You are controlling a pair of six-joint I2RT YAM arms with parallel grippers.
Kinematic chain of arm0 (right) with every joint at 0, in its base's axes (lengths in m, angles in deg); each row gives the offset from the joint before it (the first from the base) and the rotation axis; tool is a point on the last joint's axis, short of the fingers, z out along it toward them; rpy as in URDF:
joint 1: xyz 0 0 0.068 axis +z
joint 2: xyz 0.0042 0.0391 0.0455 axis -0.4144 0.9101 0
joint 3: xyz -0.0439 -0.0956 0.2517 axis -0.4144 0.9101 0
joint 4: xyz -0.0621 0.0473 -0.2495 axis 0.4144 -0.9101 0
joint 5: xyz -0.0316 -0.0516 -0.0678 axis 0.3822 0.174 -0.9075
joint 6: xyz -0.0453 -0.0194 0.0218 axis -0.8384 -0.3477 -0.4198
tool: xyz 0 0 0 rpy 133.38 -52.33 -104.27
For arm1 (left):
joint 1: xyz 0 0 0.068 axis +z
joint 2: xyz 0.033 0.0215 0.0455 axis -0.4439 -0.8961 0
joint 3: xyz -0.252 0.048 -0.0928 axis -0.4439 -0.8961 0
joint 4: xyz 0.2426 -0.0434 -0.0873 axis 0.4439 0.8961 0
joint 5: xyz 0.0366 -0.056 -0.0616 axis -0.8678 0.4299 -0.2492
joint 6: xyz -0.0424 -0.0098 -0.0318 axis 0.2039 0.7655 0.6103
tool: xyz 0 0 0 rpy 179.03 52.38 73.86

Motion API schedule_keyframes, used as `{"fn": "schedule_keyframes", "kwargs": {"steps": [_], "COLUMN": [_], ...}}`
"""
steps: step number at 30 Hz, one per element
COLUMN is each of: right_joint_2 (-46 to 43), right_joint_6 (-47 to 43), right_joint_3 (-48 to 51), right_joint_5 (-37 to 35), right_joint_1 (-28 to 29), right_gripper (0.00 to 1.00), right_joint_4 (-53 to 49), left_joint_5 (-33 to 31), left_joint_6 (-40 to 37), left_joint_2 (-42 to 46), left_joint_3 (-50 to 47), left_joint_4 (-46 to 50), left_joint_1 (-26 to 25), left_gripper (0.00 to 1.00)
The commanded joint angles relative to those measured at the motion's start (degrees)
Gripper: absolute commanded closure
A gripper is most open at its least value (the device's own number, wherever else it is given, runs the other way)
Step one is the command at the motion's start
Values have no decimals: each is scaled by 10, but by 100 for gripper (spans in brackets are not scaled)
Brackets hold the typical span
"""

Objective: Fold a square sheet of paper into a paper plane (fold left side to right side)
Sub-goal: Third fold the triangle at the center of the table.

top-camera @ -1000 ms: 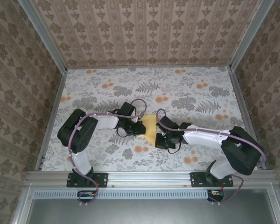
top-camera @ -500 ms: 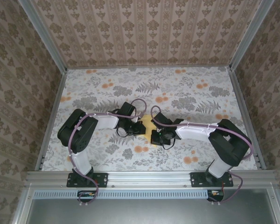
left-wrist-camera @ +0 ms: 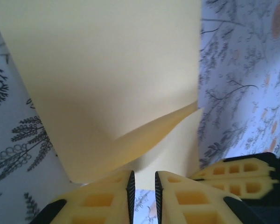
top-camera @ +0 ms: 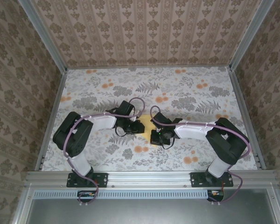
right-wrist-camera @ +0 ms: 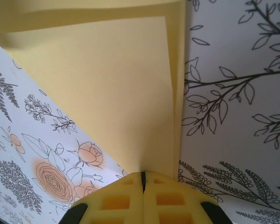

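Observation:
The square sheet of paper [top-camera: 147,126] is plain yellow and lies mid-table between both grippers, mostly covered by them. In the left wrist view the paper [left-wrist-camera: 112,70] curls up, with one layer lifted over another. My left gripper [left-wrist-camera: 143,179] stands at its near edge, jaws a narrow gap apart with tablecloth showing between them. My right gripper [right-wrist-camera: 143,175] is shut on a corner of the paper [right-wrist-camera: 107,84], whose doubled edge runs along the right. From above, the left gripper [top-camera: 140,128] and the right gripper [top-camera: 154,137] nearly meet. The right gripper's fingers [left-wrist-camera: 238,170] show beside the left one.
The table carries a grey leaf-and-flower cloth with small orange flower prints [top-camera: 141,149]. Patterned walls [top-camera: 144,32] and metal rails [top-camera: 51,116] close it in on three sides. Open cloth lies behind the grippers [top-camera: 177,88].
My right arm has moved slightly left with the paper, so slightly less yellow shows from above. The left gripper's jaws have parted a little. The left arm has shifted slightly.

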Motion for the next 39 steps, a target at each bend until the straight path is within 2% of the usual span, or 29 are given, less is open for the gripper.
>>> {"fn": "schedule_keyframes", "kwargs": {"steps": [1, 7, 12, 23, 39], "right_joint_2": [18, 24, 24, 27, 28], "right_joint_6": [-15, -24, -24, -27, -32], "right_joint_3": [21, 17, 16, 12, 11], "right_joint_5": [-17, -17, -18, -20, -24], "right_joint_1": [-1, -1, -1, -1, 0], "right_gripper": [100, 100, 100, 100, 100], "right_joint_4": [-59, -61, -62, -67, -76], "left_joint_5": [5, 46, 64, 70, 54], "left_joint_6": [-25, -27, -40, -69, -88], "left_joint_2": [38, 44, 17, -47, -81], "left_joint_3": [-2, -34, -23, 17, 37], "left_joint_4": [10, -24, -24, 4, 33], "left_joint_1": [0, -21, -41, -59, -62], "left_gripper": [81, 85, 86, 88, 90]}}
